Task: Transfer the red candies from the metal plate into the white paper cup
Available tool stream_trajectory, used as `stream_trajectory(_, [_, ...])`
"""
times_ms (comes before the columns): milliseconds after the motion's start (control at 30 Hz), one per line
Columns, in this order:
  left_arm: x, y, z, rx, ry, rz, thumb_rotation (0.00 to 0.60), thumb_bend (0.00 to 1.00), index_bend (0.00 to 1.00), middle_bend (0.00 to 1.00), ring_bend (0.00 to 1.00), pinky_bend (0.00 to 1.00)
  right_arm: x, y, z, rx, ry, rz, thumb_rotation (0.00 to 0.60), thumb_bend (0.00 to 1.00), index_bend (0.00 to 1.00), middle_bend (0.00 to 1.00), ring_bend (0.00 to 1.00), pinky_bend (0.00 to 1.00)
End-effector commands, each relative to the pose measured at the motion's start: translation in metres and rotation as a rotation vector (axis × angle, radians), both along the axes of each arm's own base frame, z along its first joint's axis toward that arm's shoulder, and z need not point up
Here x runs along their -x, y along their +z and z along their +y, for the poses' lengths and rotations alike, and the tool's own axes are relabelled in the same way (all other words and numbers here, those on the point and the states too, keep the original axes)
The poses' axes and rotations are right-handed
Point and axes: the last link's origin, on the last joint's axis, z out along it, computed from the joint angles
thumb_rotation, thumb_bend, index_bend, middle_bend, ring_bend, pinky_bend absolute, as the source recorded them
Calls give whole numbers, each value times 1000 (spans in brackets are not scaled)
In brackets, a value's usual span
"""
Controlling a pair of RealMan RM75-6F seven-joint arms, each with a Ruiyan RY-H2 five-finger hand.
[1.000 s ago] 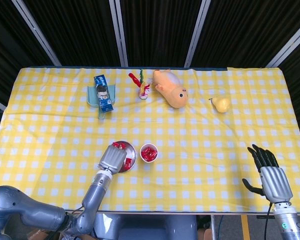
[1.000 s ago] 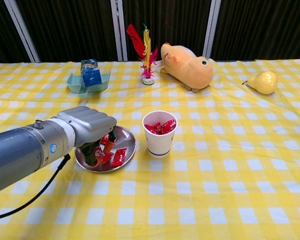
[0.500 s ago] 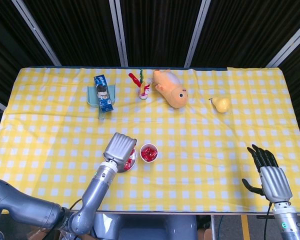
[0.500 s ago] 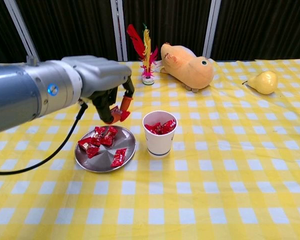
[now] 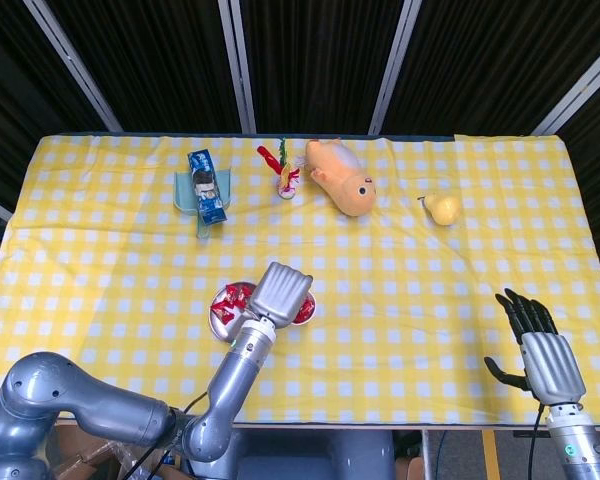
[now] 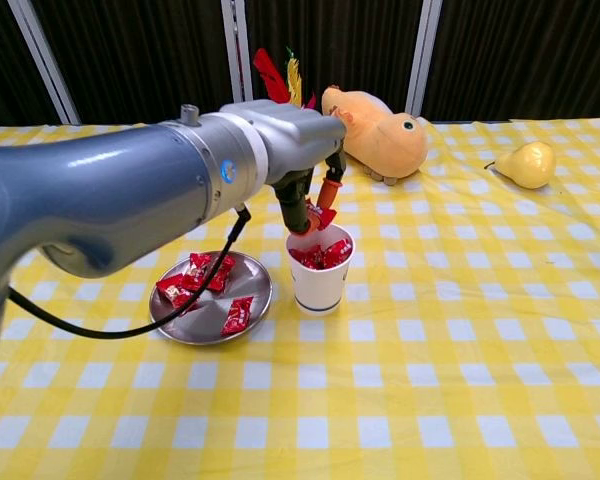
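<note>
Over the cup: left hand point(image 6: 305, 165), fingers pinching a red candy point(image 6: 320, 216) just above the rim.
Cup point(image 6: 319, 283): white, upright, red candies inside, just right of the plate.
Plate point(image 6: 251, 305): metal, several red candies point(image 6: 195, 277) on it.
Right hand point(image 5: 542, 350): near the table's right front corner, fingers spread, holding nothing.
Far side: plush toy point(image 6: 380, 132), pear point(image 6: 528, 163), shuttlecock point(image 5: 285, 170), teal tray point(image 5: 187, 195).

Under my silver robot hand point(image 6: 305, 150): red candies point(image 6: 202, 280), white paper cup point(image 6: 320, 280), yellow-and-white checked worktop point(image 6: 460, 340), perhaps cloth-covered.
</note>
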Motion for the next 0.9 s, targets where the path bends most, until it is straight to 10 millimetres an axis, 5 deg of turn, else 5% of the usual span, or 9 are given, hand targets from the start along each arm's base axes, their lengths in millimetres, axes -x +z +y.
stream_trajectory(33, [-1,-8,-2,11,2,16,600,483,532,946,922,998,0,0,0,0,2,0,600,341,0,0,0,1])
stream_trajectory(367, [5,-10,-5,15,22,27,600,346,435,928,911,997,0,0,0,2,1,2,600,341,0,0,0,1])
stream_trajectory(700, [13,23,-4,-21,35,-86,600,310,320,856,860,996,-1,0,1,7,3,9,600,341,0,0,0,1])
stream_trajectory(900, [38,42,-9,-32,46,-63,600,310,317,866,859,996,-1,0,1,7,2,11,600,341,0,0,0,1])
